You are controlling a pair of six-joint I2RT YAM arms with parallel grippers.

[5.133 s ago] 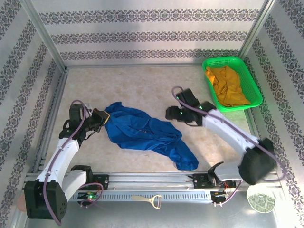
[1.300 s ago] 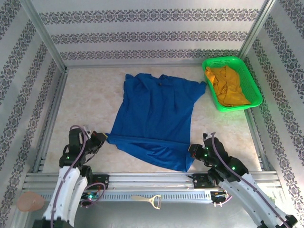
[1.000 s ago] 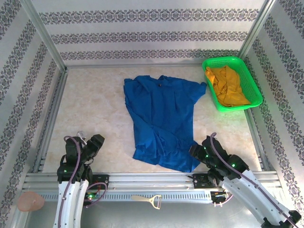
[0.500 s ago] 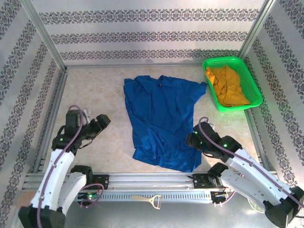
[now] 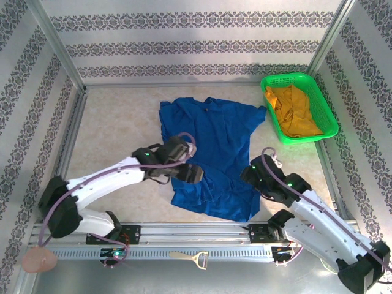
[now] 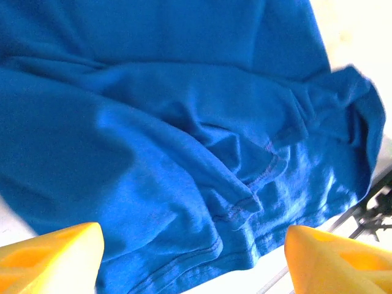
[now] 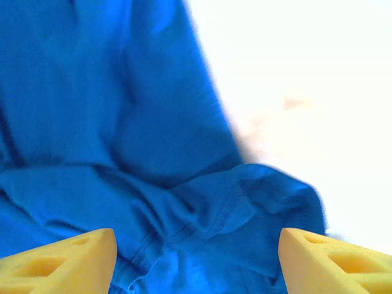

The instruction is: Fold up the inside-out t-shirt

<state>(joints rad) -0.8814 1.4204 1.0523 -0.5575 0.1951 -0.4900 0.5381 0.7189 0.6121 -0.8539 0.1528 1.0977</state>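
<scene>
The royal-blue t-shirt (image 5: 211,131) lies in the middle of the table, flat at the collar end and bunched in loose folds at the near hem. My left gripper (image 5: 187,173) hangs over the shirt's lower left part. In the left wrist view it (image 6: 193,263) stands open above a rumpled stitched hem (image 6: 245,202). My right gripper (image 5: 249,176) is at the shirt's lower right edge. It (image 7: 196,263) is open too, over a turned-up fold of blue cloth (image 7: 245,202). Neither holds any cloth.
A green basket (image 5: 269,82) at the back right holds a mustard-yellow garment (image 5: 294,110). Bare beige tabletop (image 5: 116,122) lies left of the shirt and also to its right (image 7: 294,73). A metal rail (image 5: 196,231) runs along the near edge.
Both grippers let go of the near hem, which slumped into folds. Since half a second ago my left arm has swung right, from the table's left side onto the shirt; the right gripper barely moved.
</scene>
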